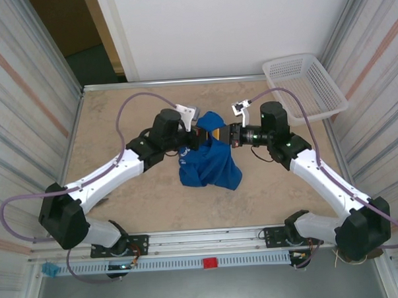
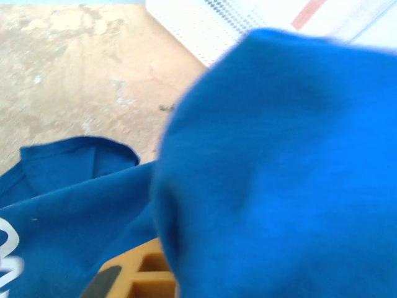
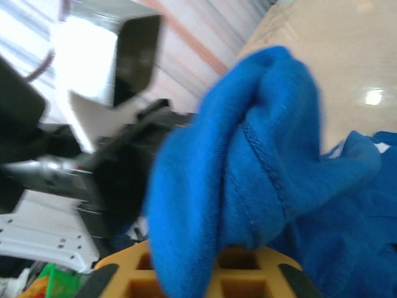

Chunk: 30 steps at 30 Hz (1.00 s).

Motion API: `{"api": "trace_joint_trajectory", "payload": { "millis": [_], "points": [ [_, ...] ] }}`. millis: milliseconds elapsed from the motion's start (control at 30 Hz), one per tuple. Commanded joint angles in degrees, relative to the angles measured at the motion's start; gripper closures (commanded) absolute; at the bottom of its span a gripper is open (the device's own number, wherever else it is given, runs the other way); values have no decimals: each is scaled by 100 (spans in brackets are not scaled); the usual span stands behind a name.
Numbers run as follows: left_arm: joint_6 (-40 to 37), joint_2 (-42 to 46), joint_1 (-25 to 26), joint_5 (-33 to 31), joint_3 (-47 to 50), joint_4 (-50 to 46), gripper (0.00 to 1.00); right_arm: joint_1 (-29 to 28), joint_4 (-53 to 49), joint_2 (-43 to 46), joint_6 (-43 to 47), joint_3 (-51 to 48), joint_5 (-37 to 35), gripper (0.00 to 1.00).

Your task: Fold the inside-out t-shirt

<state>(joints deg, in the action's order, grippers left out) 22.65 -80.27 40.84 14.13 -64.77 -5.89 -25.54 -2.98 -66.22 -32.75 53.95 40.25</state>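
As the top view shows, the left gripper and the right gripper meet nose to nose over the middle of the table, with the t-shirt between them. Its top bunch is raised at their fingers. Its long axis falls from there toward the arm bases, and the lower end rests crumpled on the table. Both arms are equally near to the bunch. The white lattice basket stands well apart at the far right.

In the left wrist view, soft royal-blue knit drapes over the yellow ribbed finger part, with a hemmed edge and some white print lower down. This gripper is closed, and I judge that it clamps the cloth.

In the right wrist view, a thick fold with a stitched seam lies across the jaws. Whether they clamp it or are loose, I cannot tell.
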Motion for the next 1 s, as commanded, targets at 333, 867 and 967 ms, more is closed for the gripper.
{"api": "trace_joint_trajectory", "payload": {
  "millis": [333,867,967],
  "points": [
    [2468,518,-1188,4242,-116,1958,100,154,-1250,183,196,-29,-2082,45],
    [2498,414,-1175,3293,-201,936,100,-2112,-1453,499,350,1088,-3987,40],
    [2506,390,-1150,3195,-195,851,100,-2295,-1348,83,471,1283,-4181,39]
  ]
}}
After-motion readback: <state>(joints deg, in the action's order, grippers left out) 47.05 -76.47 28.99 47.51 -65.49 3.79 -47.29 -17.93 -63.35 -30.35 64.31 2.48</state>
